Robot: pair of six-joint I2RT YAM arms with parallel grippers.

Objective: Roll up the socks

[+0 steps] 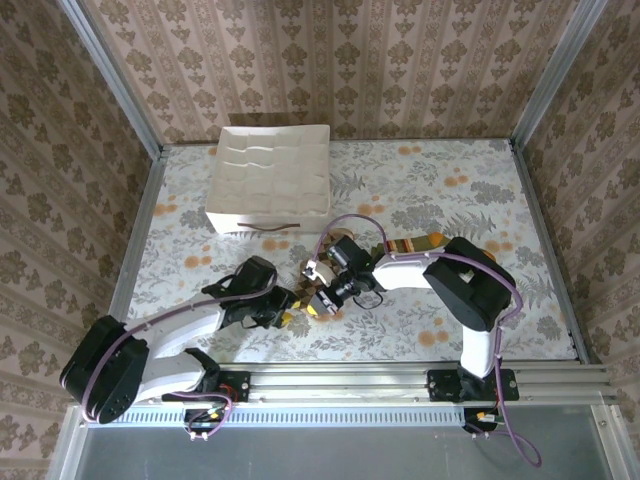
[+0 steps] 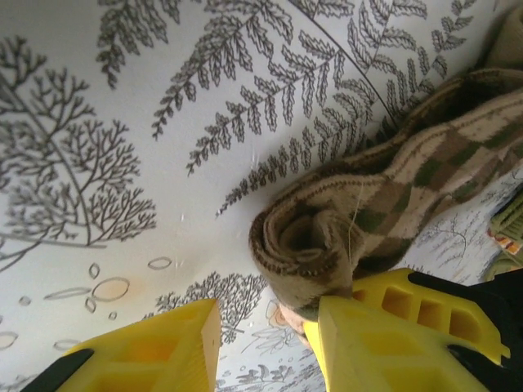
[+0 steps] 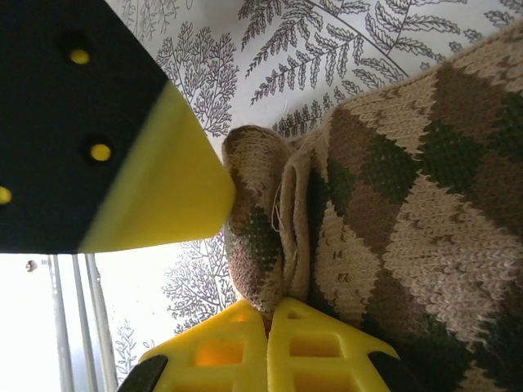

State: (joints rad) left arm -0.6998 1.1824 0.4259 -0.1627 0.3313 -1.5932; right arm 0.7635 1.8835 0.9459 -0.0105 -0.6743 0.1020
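Right gripper [image 3: 266, 318]: yellow ribbed plastic fingers pressed together, pinching the edge of the argyle sock [image 3: 409, 204] right at its rolled end. Left gripper [image 2: 261, 347]: jaws apart, nothing clamped. One yellow finger [image 2: 384, 335] touches the underside of the roll; the other sits clear on the cloth side. In the right wrist view, that left finger's yellow tip butts against the roll from the side.

Sock material: chunky knit with visible stitch rows and tan, brown and dark green diamonds. One end is wound into a tight spiral roll [image 2: 302, 245] with a hollow centre, a few turns thick. A loose thread hangs off it. The rest lies flat and unrolled, running away from the roll.

Location: near-centre of the table, between the two gripper tips and close to the near edge. In the top view the wrists mostly cover it.

A scrap of olive-green and orange fabric at the right edge of the left wrist view looks like the olive sock [image 2: 508, 220]. Too little shows to say how it lies.

Surroundings: tablecloth [image 1: 450, 190] is smooth and white, with grey fern prints and orange flower spots. A white gridded tray [image 1: 262, 222] sits far-left, well apart from the grippers. The right arm's forearm and purple cable cross over the sock area from the right.
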